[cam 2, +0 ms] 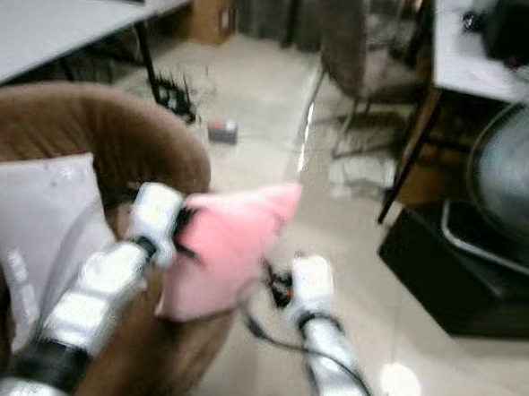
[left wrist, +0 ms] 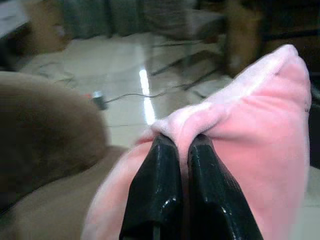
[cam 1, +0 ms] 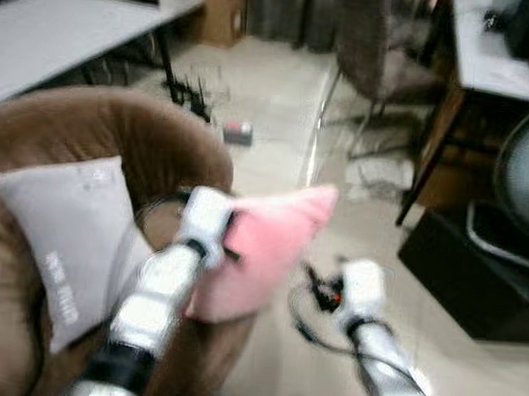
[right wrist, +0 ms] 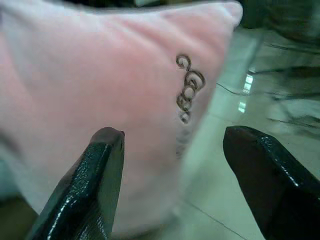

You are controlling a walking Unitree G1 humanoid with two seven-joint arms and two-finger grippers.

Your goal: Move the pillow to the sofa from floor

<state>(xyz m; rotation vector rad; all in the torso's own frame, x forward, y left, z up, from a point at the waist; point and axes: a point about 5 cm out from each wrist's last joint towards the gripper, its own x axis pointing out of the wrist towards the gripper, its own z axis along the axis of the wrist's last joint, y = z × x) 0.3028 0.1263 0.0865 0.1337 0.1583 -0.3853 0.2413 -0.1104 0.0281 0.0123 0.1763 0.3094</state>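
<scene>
From the head camera, which is blurred, I see the pink pillow (cam 1: 263,248) held up in the air over the front edge of the brown sofa (cam 1: 115,144), off the floor (cam 1: 270,100). My left gripper (cam 1: 231,232) meets the pillow at its near upper edge, at the end of the silver left arm that crosses the sofa's seat. A grey cushion (cam 1: 69,240) with white lettering leans against the sofa's back, on the left side of the seat, just beside that arm. My right gripper (cam 1: 335,297) is lower and to the right, over the floor, close to the pillow's right side but apart from it in this view. Beyond, a chair (cam 1: 381,61) stands on the glossy floor, a white table (cam 1: 59,33) sits at the far left, and a dark box (cam 1: 475,274) lies on the floor at the right.

In the left wrist view, my left gripper's 2 black fingers (left wrist: 155,190) are pressed together on a pinched fold of the pink pillow (left wrist: 260,125), gripping its edge. The brown sofa (left wrist: 45,135) bulks beside and below it.

In the right wrist view, my right gripper's 2 fingers (right wrist: 100,175) are spread wide apart, holding nothing. The pink pillow (right wrist: 90,75) sits right ahead of them, its small embroidered mark (right wrist: 189,89) facing the camera, with the shiny floor (right wrist: 260,90) beyond.
</scene>
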